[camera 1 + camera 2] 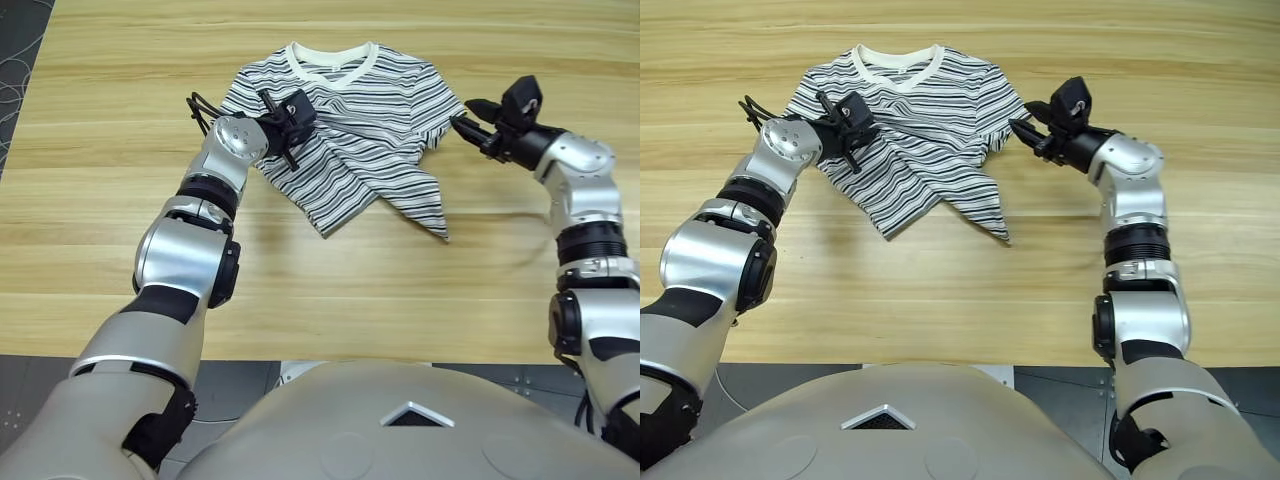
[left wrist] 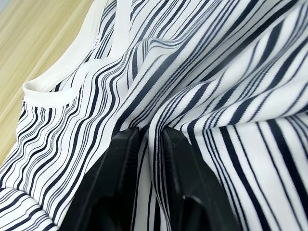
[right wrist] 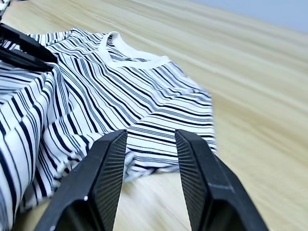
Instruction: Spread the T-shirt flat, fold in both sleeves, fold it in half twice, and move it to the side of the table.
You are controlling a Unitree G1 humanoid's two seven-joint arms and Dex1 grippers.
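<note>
A black-and-white striped T-shirt [image 1: 375, 120] with a cream collar [image 1: 330, 62] lies crumpled on the far middle of the wooden table [image 1: 120, 250]. Its lower part is folded over diagonally, ending in a point at the right [image 1: 440, 228]. My left gripper [image 1: 300, 115] rests on the shirt's left side. In the left wrist view its fingers [image 2: 115, 168] are shut on a raised fold of striped cloth [image 2: 154, 130]. My right gripper [image 1: 1022, 122] hovers just off the shirt's right sleeve [image 3: 178, 115], open with nothing between its fingers [image 3: 103, 178].
Bare wood surrounds the shirt on every side, with wide room on the near half of the table. The table's front edge [image 1: 330, 352] runs close to me. Dark floor [image 1: 18, 70] lies past the left edge.
</note>
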